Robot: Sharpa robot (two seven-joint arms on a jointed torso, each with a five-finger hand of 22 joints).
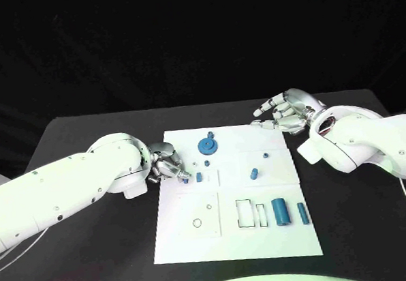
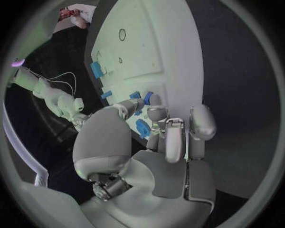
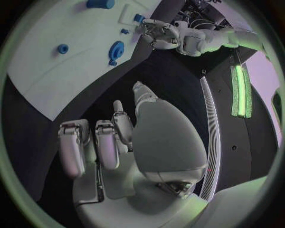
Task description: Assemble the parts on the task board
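Left hand [image 1: 166, 164] fingers hide a blue part [image 2: 142, 127], grip unclear; right hand [image 1: 284, 112] curled, empty.

Two smooth white arms, rounded glossy shells, small dark screw dots sprinkled along the casings. The left arm [image 1: 65, 190] trails a thin pale cable beneath it; the right arm [image 1: 382, 144] shows a dark round port at the wrist. Each ends in a silver hand, left [image 1: 166, 162] and right [image 1: 284, 112], with grey metallic segmented fingers [image 2: 176, 142] and a broad domed palm shell.
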